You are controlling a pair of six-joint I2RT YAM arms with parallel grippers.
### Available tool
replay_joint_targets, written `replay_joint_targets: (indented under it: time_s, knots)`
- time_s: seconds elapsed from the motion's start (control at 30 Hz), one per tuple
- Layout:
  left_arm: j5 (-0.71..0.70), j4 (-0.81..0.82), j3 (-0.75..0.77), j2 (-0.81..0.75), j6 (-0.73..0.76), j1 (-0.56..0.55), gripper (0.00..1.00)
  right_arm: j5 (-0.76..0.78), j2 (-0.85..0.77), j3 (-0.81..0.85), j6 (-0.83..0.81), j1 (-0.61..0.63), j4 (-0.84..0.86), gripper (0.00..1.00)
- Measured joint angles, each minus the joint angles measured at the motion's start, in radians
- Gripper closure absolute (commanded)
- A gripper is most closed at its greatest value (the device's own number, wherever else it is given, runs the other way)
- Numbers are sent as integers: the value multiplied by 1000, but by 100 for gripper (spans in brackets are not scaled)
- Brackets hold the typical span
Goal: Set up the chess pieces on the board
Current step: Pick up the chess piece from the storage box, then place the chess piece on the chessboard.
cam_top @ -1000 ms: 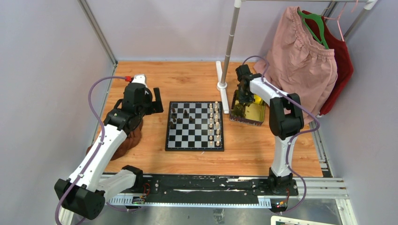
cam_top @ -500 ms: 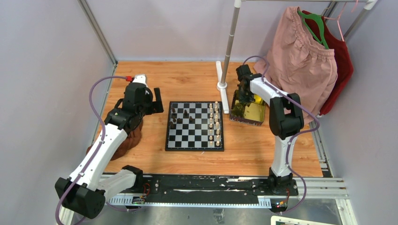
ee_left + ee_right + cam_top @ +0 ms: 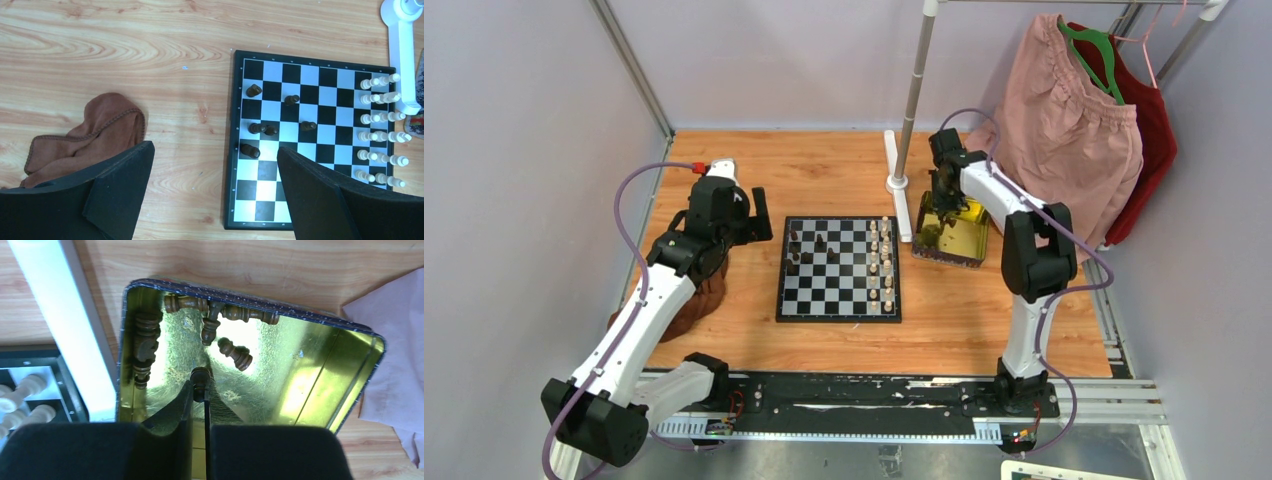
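One turned dark piece (image 3: 200,376) stands pinched in the nearly closed right gripper (image 3: 201,387), inside the shiny gold tin (image 3: 320,365) toward the table's (image 3: 125,50) far right. Its lower part is hidden by the fingers. More dark chess pieces (image 3: 235,354) lie toppled by the tin's far wall. The glossy checkered board (image 3: 260,200) sits mid-table. Cream chess pieces (image 3: 382,122) line its right edge, and six dark ones (image 3: 257,128) are scattered on its left half. The left gripper (image 3: 215,152) gapes wide over the wood beside a crumpled brown cloth (image 3: 85,135).
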Motion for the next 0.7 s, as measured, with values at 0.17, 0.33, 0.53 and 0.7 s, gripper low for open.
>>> replay_joint_targets:
  time_s: [0.17, 0.33, 0.53, 0.7]
  knots:
    - [11, 11, -6, 0, 0, 0, 0, -6, -44, 17, -4, 5, 6, 100]
    - [39, 26, -12, 0, 0, 0, 0, -9, -69, 24, -6, 10, 8, 100]
    - [82, 45, -21, 0, -1, 0, 0, -17, -92, 25, -11, 18, 6, 100]
    - [89, 52, -26, -3, -1, 0, 0, -53, -103, 53, -31, 36, -13, 100]
